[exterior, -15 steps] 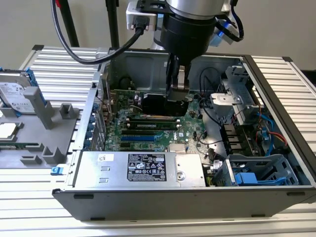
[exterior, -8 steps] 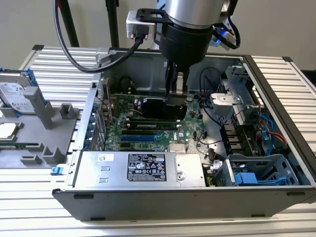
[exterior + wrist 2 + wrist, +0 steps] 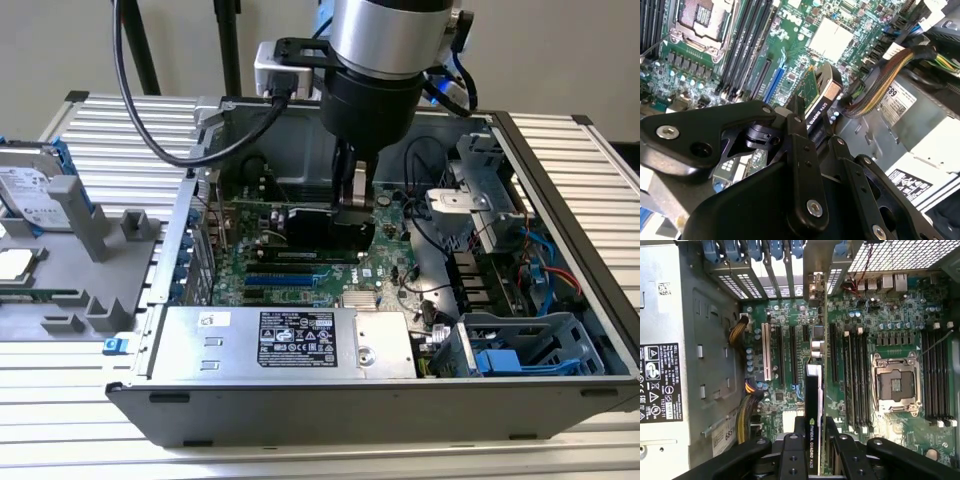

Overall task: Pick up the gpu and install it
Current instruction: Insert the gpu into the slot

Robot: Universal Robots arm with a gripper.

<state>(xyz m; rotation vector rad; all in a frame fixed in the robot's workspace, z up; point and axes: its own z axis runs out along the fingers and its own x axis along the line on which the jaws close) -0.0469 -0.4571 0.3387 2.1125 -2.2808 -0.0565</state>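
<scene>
Card held edge-down: the end effector (image 3: 812,447) was clamped on the gpu (image 3: 813,405), poised over the motherboard (image 3: 875,325) inside the open case (image 3: 560,200), bracket toward twelve o'clock, presumably to line up with a slot.

A silver cylindrical wrist joint tops the black, screw-studded two-finger gripper (image 3: 356,205); a thick black cable (image 3: 150,110) loops off at nine o'clock.
</scene>
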